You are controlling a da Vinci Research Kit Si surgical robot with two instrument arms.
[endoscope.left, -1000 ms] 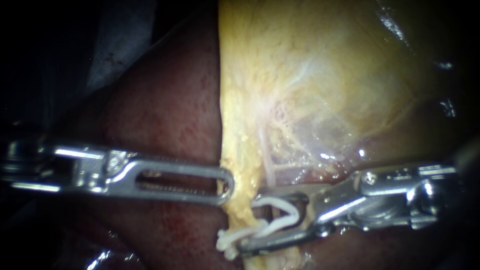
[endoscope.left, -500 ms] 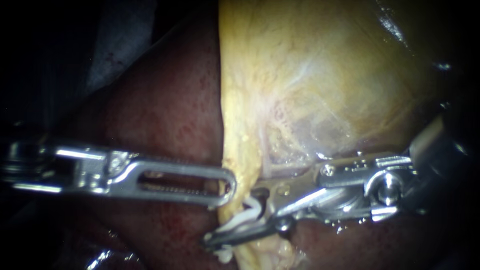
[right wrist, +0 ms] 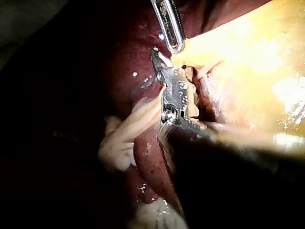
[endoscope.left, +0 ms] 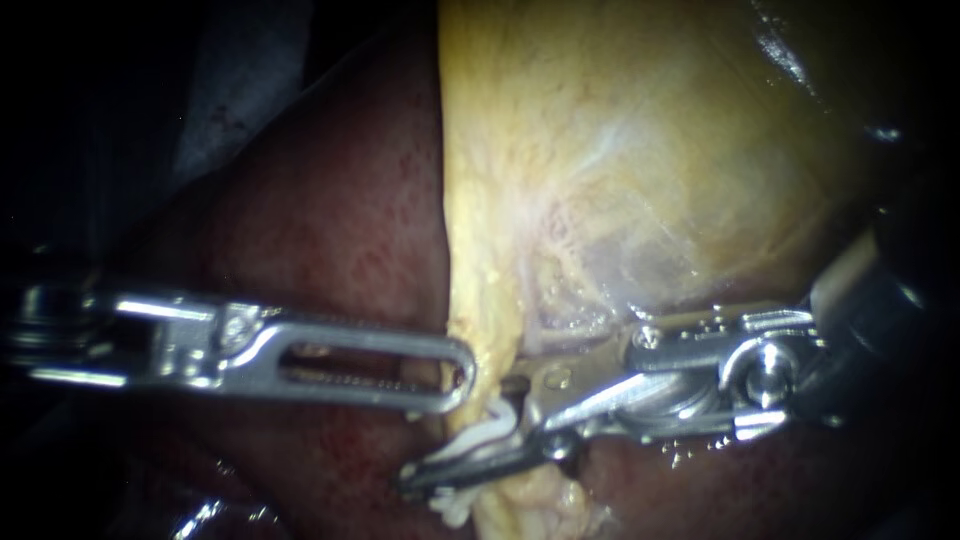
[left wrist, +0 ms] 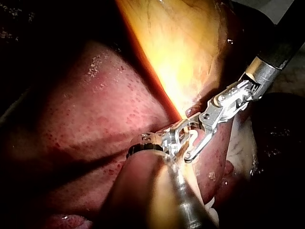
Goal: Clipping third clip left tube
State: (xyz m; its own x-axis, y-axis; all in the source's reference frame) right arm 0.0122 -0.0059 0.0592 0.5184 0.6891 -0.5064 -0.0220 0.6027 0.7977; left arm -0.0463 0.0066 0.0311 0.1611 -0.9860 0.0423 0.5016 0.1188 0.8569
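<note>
My left instrument (endoscope.left: 460, 372) comes in level across the dark red liver (endoscope.left: 330, 230), and its long slotted jaws lie together, clamped on the near edge of the yellow gallbladder (endoscope.left: 620, 170). That edge meets the jaw tips and a little yellow shows through the slot. My right instrument (endoscope.left: 468, 445) reaches in from the other side, low across the bottom of the gallbladder. Its jaws are open, with a white clip (endoscope.left: 495, 430) held between them. The clip sits still open inside them, with its curved white arm showing between the metal. A pale tube (endoscope.left: 532, 338) runs down from the gallbladder's underside and passes behind the upper jaw. The clip lies just below that point, but the metal hides whether it goes around the tube, and I cannot tell whether this is the left tube. The tips of my two instruments are just beside each other, mine on the left a little above the clip. A small white piece (endoscope.left: 452, 505) juts out just under the right jaw tips, and I cannot tell whether it is a separate clip. In the right wrist view, pale strands of tissue (right wrist: 126, 138) hang against the liver beside the right instrument.
</note>
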